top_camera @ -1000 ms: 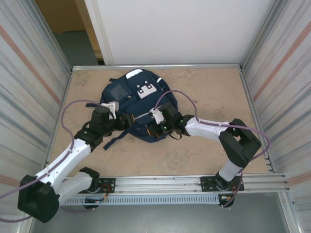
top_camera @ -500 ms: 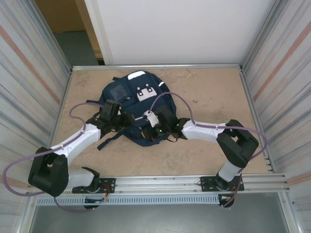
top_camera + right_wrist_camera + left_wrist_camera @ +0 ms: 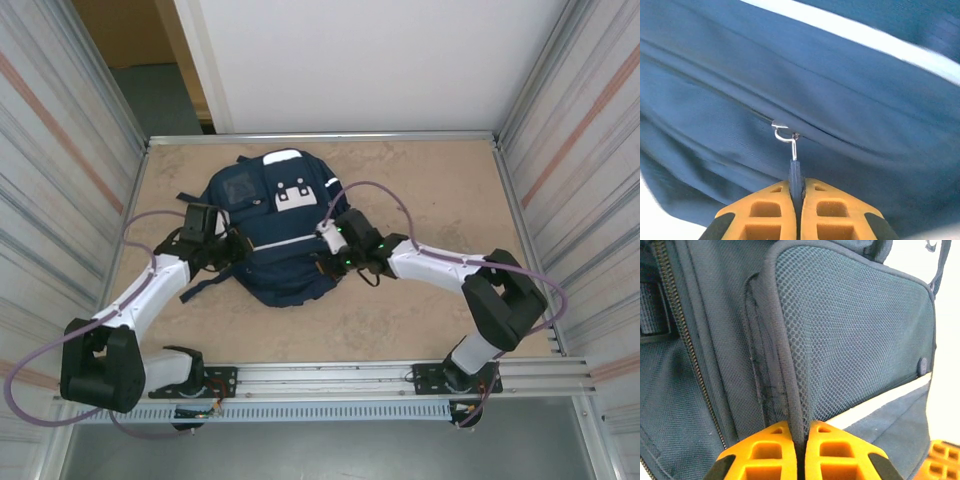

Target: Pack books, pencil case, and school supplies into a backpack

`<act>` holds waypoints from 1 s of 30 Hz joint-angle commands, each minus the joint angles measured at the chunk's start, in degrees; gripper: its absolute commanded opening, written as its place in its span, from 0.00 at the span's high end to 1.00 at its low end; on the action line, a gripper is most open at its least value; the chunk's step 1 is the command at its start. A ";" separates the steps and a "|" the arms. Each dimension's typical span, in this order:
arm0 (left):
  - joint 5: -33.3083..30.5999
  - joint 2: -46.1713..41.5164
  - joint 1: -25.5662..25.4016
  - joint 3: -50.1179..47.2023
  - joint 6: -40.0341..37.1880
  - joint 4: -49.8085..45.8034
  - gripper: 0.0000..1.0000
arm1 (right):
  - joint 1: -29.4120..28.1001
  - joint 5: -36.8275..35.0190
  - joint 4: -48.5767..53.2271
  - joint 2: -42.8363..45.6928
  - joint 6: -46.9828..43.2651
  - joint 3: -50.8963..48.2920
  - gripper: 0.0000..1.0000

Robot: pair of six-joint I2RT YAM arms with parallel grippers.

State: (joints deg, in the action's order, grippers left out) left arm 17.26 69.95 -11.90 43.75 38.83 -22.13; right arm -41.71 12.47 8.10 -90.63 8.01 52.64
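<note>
The backpack (image 3: 272, 228) lay flat in the middle of the table (image 3: 440, 190), its pale patches turned toward the far wall. At its left side the left gripper (image 3: 800, 432) had its orange fingers (image 3: 765, 450) pressed together on the piped rim of the mesh pocket (image 3: 855, 330). At its right side the right gripper (image 3: 796, 186) pinched the zip pull (image 3: 794, 162), which hung from a slider on the navy fabric.
</note>
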 commanded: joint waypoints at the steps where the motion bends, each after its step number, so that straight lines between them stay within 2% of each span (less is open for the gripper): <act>1: -5.79 2.81 2.87 3.23 -8.13 -4.76 1.00 | 4.86 -6.58 6.20 3.03 -0.41 -2.35 1.00; 4: -3.66 9.71 5.74 7.01 -10.26 -3.75 1.00 | 5.47 -6.63 6.14 4.60 -0.04 -3.13 1.00; 7: 3.95 18.53 8.36 17.37 -15.28 -7.49 1.00 | 3.55 -5.32 5.30 5.73 0.05 -3.69 1.00; 9: 3.03 23.27 8.64 24.57 -15.70 -10.67 0.98 | 1.17 -5.26 5.47 5.47 -0.11 -2.91 1.00; 11: 3.74 25.89 8.70 28.63 -15.49 -10.57 0.62 | -1.29 -5.33 6.25 4.35 -0.03 -1.07 1.00; 12: 4.68 26.61 8.66 29.99 -15.22 -10.69 0.57 | -2.44 -5.34 6.32 3.65 0.28 -0.22 1.00; 14: 4.21 25.83 8.64 30.01 -14.13 -10.46 0.55 | -4.33 -4.79 5.90 2.42 1.21 1.32 1.00; 17: -10.03 21.92 7.49 27.37 -13.18 -15.82 0.49 | -7.02 -3.11 5.61 0.87 3.59 4.16 1.00; 19: -13.54 19.03 7.00 24.34 -11.90 -18.69 0.44 | -8.88 -2.53 5.07 0.00 4.38 5.74 1.00; 25: -1.09 10.64 6.34 13.68 -7.03 -20.06 0.38 | -12.03 -0.19 3.06 -2.69 5.34 9.28 1.00; 30: -2.51 7.25 2.06 13.06 -3.13 -19.40 0.37 | -14.81 0.81 1.60 -5.76 5.77 12.27 1.00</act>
State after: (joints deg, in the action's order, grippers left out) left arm 14.06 79.66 -7.94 56.73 32.14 -41.34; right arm -54.54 10.52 12.19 -94.91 12.75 61.76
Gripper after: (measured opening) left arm 0.626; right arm 0.052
